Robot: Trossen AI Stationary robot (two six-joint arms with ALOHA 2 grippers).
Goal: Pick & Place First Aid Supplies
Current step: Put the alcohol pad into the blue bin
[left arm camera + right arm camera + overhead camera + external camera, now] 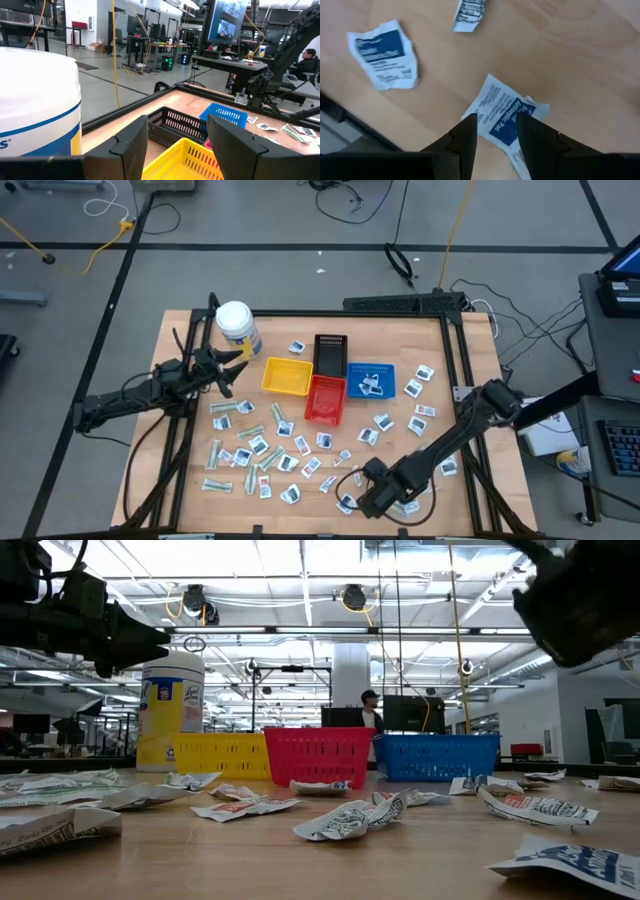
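Note:
The first aid packets (262,452) lie scattered flat over the near half of the wooden table, with more at the right (420,392). My right gripper (365,498) is low over the near edge and open (496,127). Its fingers stand either side of a white packet with blue print (502,112). My left gripper (226,372) hangs open (177,135) in the air beside the white jar (236,327), facing the trays. My right gripper comes from above, pointing down, at the white blue-printed packet's middle (495,107). Its fingertips (470,125) stand at the packet's two sides. Whether they touch it I cannot tell. The packet lies flat on the table.
Yellow (287,376), red (325,398), blue (371,380) and black (331,352) trays sit together mid-table. The jar (170,710) stands at the far left. Another blue-print packet (385,52) lies close to the table's dark near edge (350,125). A person sits far behind the table (370,705).

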